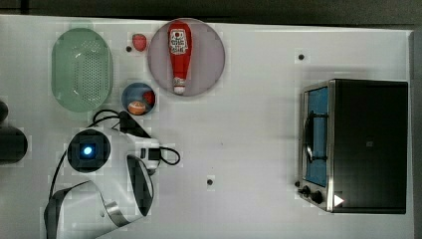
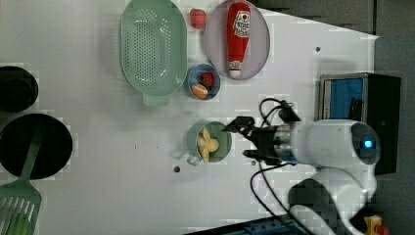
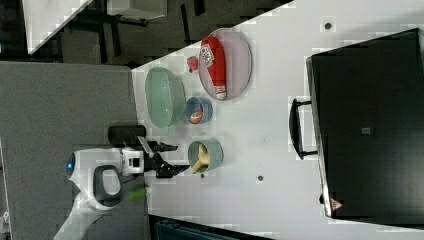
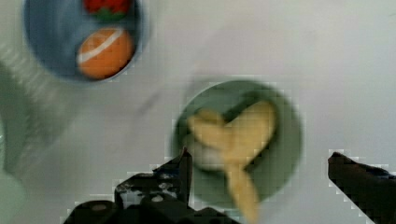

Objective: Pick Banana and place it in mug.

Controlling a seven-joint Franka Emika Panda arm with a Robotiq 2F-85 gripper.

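The pale-yellow banana (image 2: 208,143) lies inside the round green mug (image 2: 225,147), with one end sticking up over the rim. It also shows in the right view as the banana (image 3: 200,158) in the mug (image 3: 215,152), and from the wrist as the banana (image 4: 236,137) in the mug (image 4: 282,156). My gripper (image 2: 239,140) is open, just off the mug on the left view's right side. Its black fingers stand wide apart and hold nothing. Gripper (image 3: 177,157) hovers well above the mug's rim; gripper (image 4: 259,159) straddles the mug from above. In the top view my arm (image 1: 99,164) covers the mug.
A pale-green colander (image 1: 82,69), a blue cup (image 1: 130,94) with small orange and red items, and a plate (image 1: 209,55) with a ketchup bottle (image 1: 179,52) lie beyond the mug. A toaster oven (image 1: 368,144) stands at the top view's right. Black pans (image 2: 34,147) sit at the left view's left.
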